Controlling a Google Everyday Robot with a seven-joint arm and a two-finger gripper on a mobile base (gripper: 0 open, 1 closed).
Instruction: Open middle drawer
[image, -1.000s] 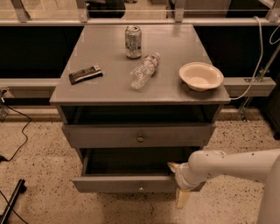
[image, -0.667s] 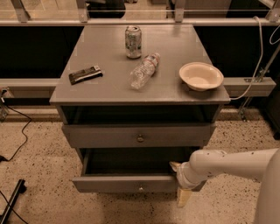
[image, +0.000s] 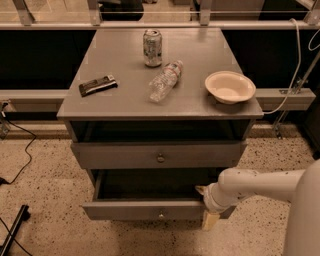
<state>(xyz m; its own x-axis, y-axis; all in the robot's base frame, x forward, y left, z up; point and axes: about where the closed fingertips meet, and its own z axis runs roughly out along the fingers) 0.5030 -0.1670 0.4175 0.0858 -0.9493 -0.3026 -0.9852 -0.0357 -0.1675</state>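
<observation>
The grey cabinet (image: 150, 102) has its uppermost drawer (image: 125, 155), with a round knob, pulled out slightly. Below it the middle drawer (image: 130, 210), with a low flat front and a small knob (image: 161, 215), is pulled well out and its dark inside shows. The lowest drawer is hidden under it. My gripper (image: 206, 205) is at the right end of the middle drawer's front, touching its top edge. My white arm (image: 260, 182) reaches in from the right.
On the cabinet top are a soda can (image: 152, 47), a plastic bottle lying on its side (image: 165, 80), a dark snack bar (image: 97, 85) and a white bowl (image: 230, 86). Cables (image: 20, 155) lie on the speckled floor at left. A railing runs behind.
</observation>
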